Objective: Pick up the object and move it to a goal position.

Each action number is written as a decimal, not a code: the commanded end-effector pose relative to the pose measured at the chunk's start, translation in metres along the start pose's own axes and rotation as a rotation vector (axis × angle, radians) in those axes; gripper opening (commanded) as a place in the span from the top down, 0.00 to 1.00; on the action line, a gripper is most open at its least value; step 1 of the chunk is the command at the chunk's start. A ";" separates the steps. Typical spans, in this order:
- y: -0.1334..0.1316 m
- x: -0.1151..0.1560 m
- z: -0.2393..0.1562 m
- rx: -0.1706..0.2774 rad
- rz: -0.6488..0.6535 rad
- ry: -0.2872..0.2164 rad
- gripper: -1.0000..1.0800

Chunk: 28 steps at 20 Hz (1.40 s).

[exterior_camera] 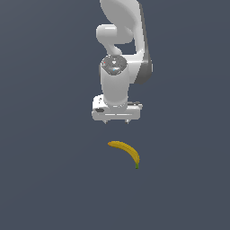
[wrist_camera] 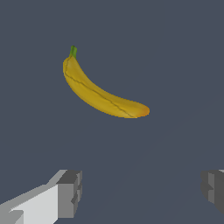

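Observation:
A small curved yellow banana (exterior_camera: pixel 126 152) with a green stem tip and an orange end lies flat on the dark grey floor, in front of the arm. My gripper (exterior_camera: pixel 116 122) hangs above and behind it, pointing down, clear of it. In the wrist view the banana (wrist_camera: pixel 99 93) lies whole ahead of the two grey fingertips (wrist_camera: pixel 69 193), which stand wide apart with nothing between them. The gripper (wrist_camera: pixel 141 190) is open and empty.
The white arm (exterior_camera: pixel 122 54) rises behind the gripper toward the top of the exterior view. The plain dark grey floor (exterior_camera: pixel 49 179) spreads all around the banana.

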State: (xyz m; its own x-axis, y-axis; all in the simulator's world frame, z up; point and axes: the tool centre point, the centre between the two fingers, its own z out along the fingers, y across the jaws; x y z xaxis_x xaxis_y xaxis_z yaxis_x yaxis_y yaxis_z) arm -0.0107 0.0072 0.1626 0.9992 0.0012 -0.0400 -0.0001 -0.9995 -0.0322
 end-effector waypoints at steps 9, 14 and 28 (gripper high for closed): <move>-0.031 0.007 -0.005 0.024 -0.010 0.016 0.04; -0.031 0.007 -0.005 0.024 -0.010 0.016 0.04; -0.034 0.029 0.017 0.001 -0.221 0.020 0.04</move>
State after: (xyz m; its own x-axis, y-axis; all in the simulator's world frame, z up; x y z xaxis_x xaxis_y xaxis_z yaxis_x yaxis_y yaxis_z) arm 0.0140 0.0416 0.1499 0.9827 0.1849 -0.0135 0.1842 -0.9820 -0.0419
